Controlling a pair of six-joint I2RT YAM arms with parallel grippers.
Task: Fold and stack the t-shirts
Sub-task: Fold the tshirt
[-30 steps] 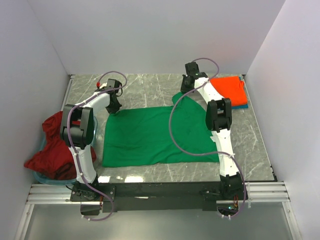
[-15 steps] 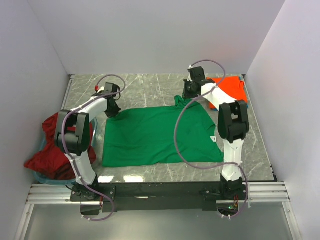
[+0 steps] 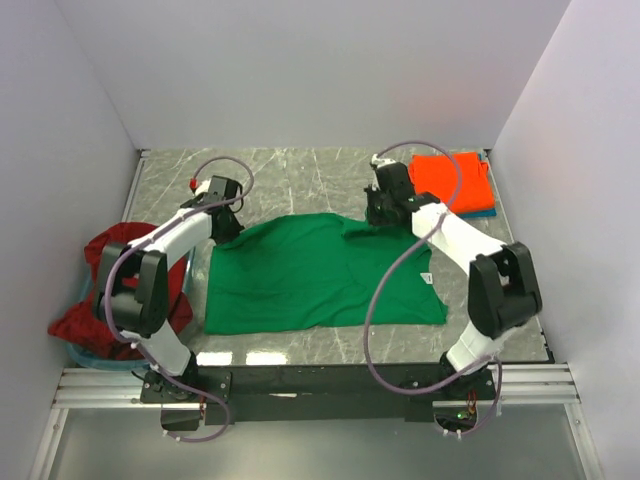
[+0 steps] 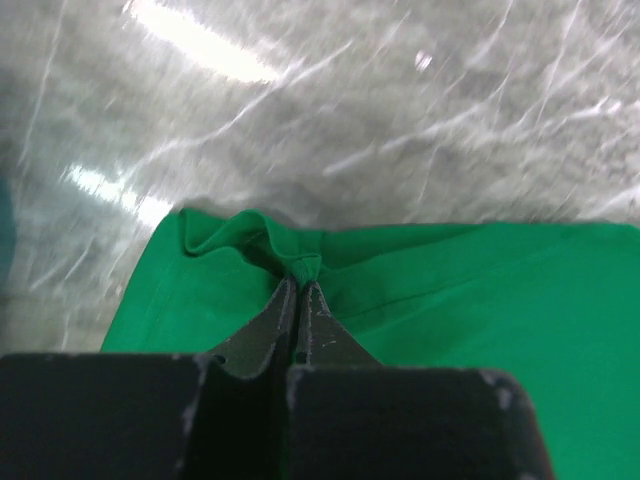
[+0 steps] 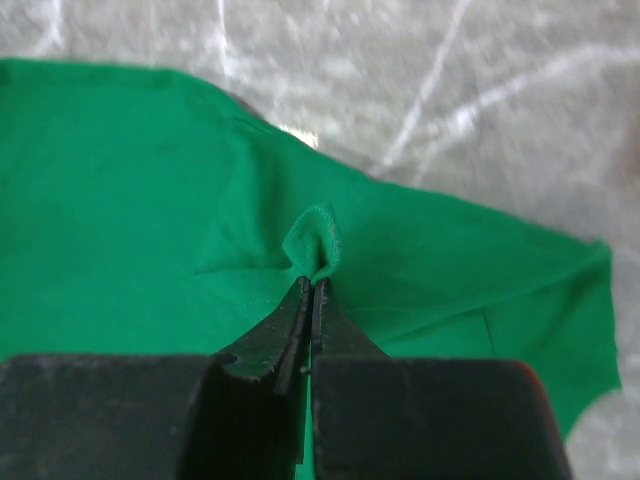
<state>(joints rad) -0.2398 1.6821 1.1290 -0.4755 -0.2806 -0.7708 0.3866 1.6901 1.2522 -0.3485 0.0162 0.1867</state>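
A bright green t-shirt (image 3: 310, 275) lies spread on the marble table, with a small white label (image 3: 427, 278) near its right edge. My left gripper (image 3: 226, 232) is shut on the shirt's far left corner; the left wrist view shows a pinch of green cloth (image 4: 305, 266) between the closed tips (image 4: 300, 284). My right gripper (image 3: 380, 214) is shut on the far right part of the shirt; the right wrist view shows a green fold (image 5: 318, 243) pinched at the tips (image 5: 312, 283). A folded orange-red shirt (image 3: 450, 180) lies on a teal-blue one (image 3: 486, 212) at the far right.
A heap of dark red shirts (image 3: 100, 300) sits in a teal basket (image 3: 82, 353) at the left edge. White walls close in the table on three sides. Grey cables loop over both arms.
Both grippers have lifted the shirt's far edge a little. The right arm swung its elbow out to the right; the left arm's elbow dropped lower left.
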